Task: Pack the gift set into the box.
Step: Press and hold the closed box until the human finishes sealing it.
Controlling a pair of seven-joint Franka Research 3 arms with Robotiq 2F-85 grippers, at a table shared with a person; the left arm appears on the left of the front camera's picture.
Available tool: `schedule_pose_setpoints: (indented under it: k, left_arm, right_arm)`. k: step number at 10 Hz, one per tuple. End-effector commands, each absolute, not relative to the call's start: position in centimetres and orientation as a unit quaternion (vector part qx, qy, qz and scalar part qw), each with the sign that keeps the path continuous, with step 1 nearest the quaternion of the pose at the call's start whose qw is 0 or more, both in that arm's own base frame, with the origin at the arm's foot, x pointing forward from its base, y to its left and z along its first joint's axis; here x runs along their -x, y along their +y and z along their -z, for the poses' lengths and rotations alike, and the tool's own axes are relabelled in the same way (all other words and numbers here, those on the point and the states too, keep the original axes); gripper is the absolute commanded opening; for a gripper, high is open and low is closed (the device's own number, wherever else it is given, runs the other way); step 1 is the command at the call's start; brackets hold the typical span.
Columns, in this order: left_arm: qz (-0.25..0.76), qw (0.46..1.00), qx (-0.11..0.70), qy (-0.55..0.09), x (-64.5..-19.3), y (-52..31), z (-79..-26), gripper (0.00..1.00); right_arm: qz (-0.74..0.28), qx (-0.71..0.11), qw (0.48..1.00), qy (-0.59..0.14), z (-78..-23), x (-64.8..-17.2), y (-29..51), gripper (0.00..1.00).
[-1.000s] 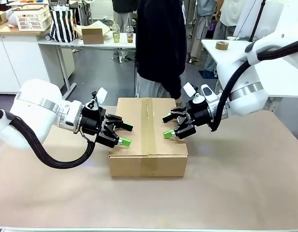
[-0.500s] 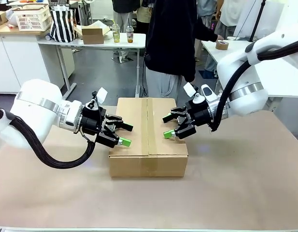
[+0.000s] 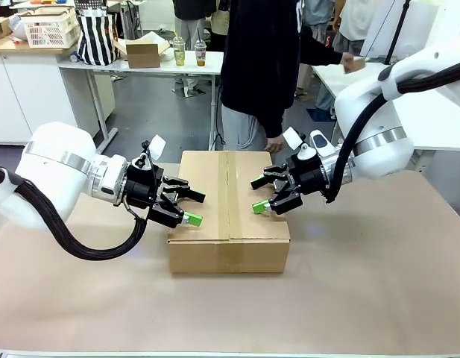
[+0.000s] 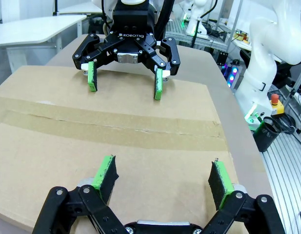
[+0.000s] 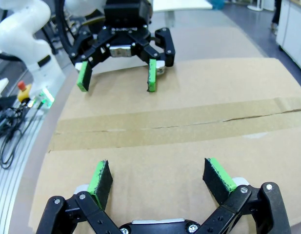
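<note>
Biggest worry first: the box (image 3: pixel 228 216) sits loose on the table (image 3: pixel 364 283) with nothing pinning it. If either arm leans on the lid or a side off-centre, I reckon it just skates or twists instead of staying put. Next, the person (image 3: pixel 259 67) at the far side has a hand (image 3: pixel 273 147) hanging just past the box's far edge, near the right gripper (image 3: pixel 256 195), so a quick swing over there could clip it imo. That right gripper is spread wide with nothing between its green pads, low over the right half of the lid. The left gripper (image 3: pixel 197 208) is the same story, wide open and empty, over the left edge. They face each other across the lid, so if both head for the middle at once they could knock fingers. Smaller thing: the strip of brown tape (image 3: pixel 228 190) along the seam shows a thin dark line in the wrist views, and a pad dragged across might snag or peel it. Containers: the box is in the middle of the table between the arms, flaps down and taped, so the inside is hidden and I can't tell if the gift set is in there. Far behind there's a white basket (image 3: pixel 51 28) and a small open carton (image 3: pixel 142 54), contents too far off to make out
</note>
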State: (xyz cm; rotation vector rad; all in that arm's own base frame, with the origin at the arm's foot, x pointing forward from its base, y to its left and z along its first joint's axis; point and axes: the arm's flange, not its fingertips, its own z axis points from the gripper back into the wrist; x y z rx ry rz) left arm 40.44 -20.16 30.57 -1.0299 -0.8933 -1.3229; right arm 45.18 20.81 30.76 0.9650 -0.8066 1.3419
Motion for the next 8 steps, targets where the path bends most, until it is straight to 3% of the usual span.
schedule_pose_setpoints:
  k: [1,8]
  left_arm:
    - [0.566,0.584,0.441,-0.381,-40.40,-20.13,-30.31,1.00]
    - [0.566,0.584,0.441,-0.381,-40.40,-20.13,-30.31,1.00]
  right_arm:
    - [-0.580,-0.415,0.609,-0.347,-30.37,-44.95,20.72,1.00]
    - [-0.580,-0.415,0.609,-0.347,-30.37,-44.95,20.72,1.00]
